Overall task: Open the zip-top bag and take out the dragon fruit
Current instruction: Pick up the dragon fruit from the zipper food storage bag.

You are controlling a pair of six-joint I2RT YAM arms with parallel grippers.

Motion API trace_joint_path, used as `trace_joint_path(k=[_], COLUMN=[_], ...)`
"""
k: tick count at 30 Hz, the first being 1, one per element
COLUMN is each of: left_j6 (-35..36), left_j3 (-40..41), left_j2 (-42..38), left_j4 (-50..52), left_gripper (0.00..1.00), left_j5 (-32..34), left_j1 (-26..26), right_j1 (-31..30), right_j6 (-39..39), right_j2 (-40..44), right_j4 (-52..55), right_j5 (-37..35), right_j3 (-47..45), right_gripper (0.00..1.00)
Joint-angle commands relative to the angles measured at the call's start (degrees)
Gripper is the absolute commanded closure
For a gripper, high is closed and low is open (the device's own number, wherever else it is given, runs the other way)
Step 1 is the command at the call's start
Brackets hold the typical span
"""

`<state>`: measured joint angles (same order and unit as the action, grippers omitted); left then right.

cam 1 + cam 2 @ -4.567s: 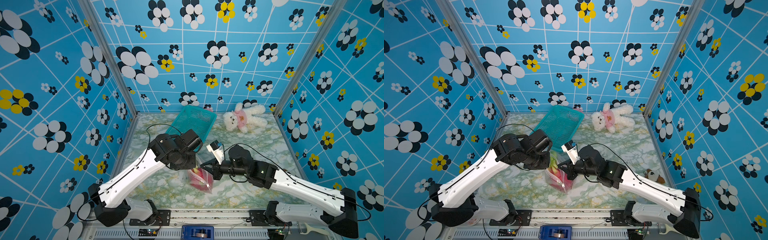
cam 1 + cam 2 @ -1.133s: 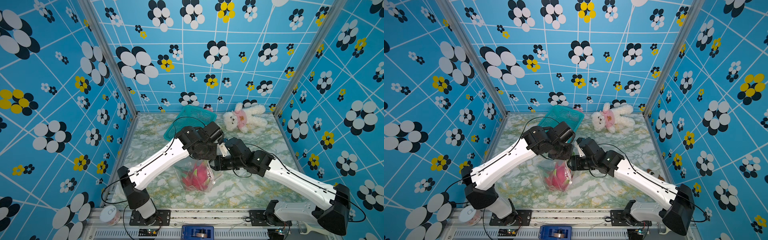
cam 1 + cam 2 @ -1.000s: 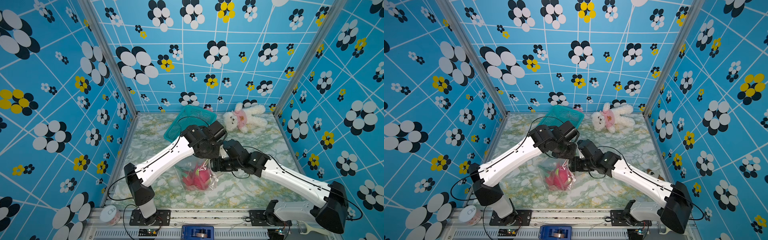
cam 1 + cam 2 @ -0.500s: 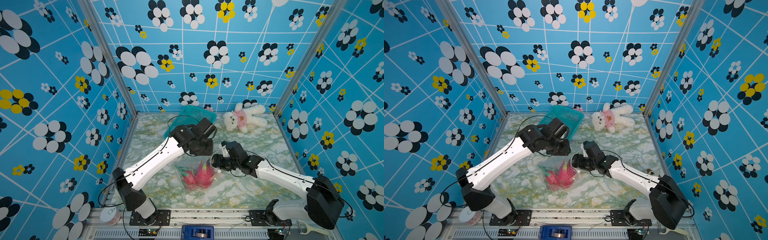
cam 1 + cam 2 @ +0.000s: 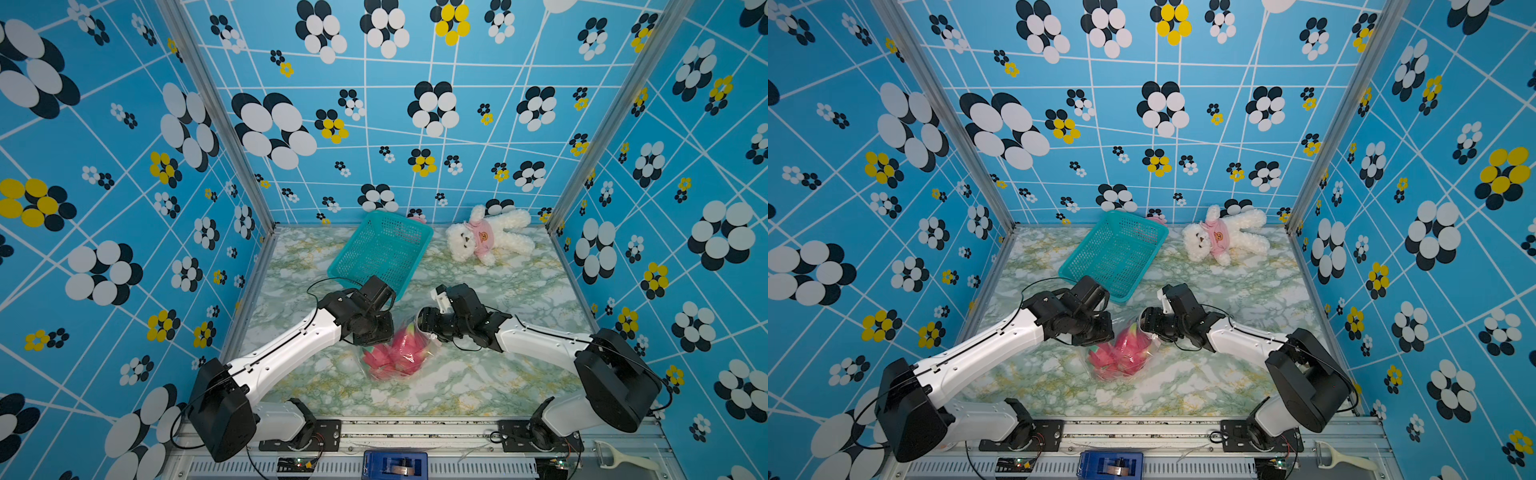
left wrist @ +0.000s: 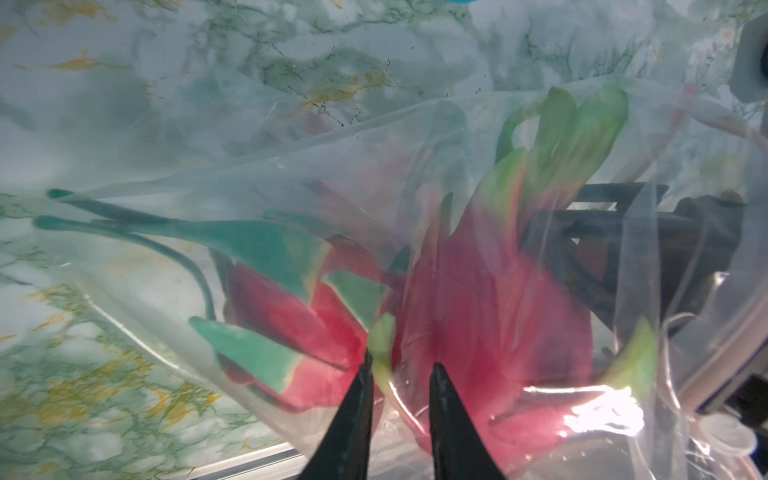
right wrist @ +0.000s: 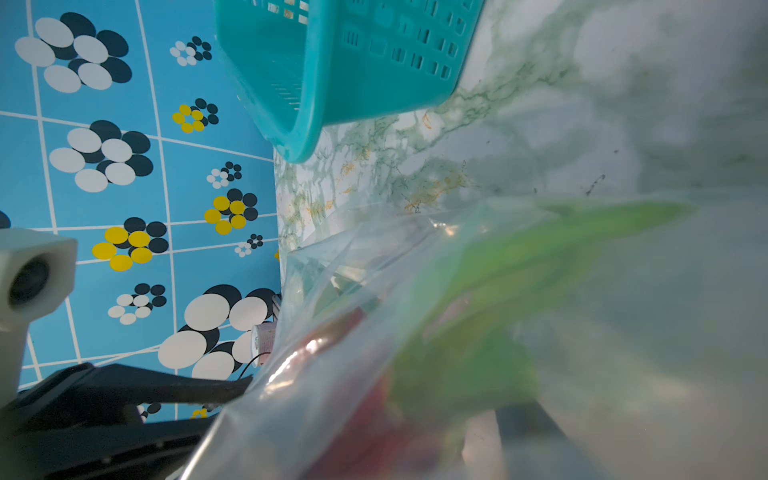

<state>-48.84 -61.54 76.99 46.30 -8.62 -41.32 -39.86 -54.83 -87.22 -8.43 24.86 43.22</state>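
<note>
L end effector [image 6: 399, 370] sits narrowly parted, R end effector [image 5: 420, 328] wide astride zip-top bag [image 6: 249, 158], grips unclear: slick film may slip, trapping dragon fruit [image 5: 395, 353].

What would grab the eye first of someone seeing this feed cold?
The two bright pink dragon fruits with green scales glow inside the clear crinkly zip-top bag, front middle of the green-veined marble table. Behind it sit a tilted teal plastic mesh basket and, back right, a white plush teddy bear in a pink shirt. Loud blue flower-print walls enclose it all.
</note>
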Motion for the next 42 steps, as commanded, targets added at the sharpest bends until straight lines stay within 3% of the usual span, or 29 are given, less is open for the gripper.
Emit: trace_joint_path(k=[1,5,10,14,18,32,42], left_j6=[1.3,1.6,2.5,3.7,4.5,6.1,6.7], left_j3=[0.1,0.9,1.4,1.2,1.9,3.5,2.7], left_j2=[2.1,3.8,4.5,5.0,6.9,11.8,13.8], left_j4=[-3.4,-5.0,-3.7,-0.5,1.9,1.9,0.7], left_gripper=[0.75,0.76,0.77,0.77,0.77,0.77,0.77], left_j5=[-1.5,-2.2,-1.4,0.6,1.7,2.7,2.1], left_j1=[-0.3,-0.4,-0.5,-0.4,-0.5,-0.6,-0.6], right_j1=[0.0,0.1,0.2,0.4,0.4,0.4,0.5], right_j6=[-1.7,-2.3,-1.4,4.0,10.8,22.5,24.4], right_j2=[-1.9,-3.3,-2.4,2.5,7.2,20.5,31.9], right_j4=[-2.9,-4.3,-2.6,5.1,11.8,22.7,16.0], right_j5=[2.6,2.2,-1.1,-7.9,-14.2,-31.9,-47.0], right_j3=[0.9,0.7,0.5,1.5,3.0,3.1,-0.4], right_gripper=[0.33,0.41,0.64,0.81,0.90,0.96,1.00])
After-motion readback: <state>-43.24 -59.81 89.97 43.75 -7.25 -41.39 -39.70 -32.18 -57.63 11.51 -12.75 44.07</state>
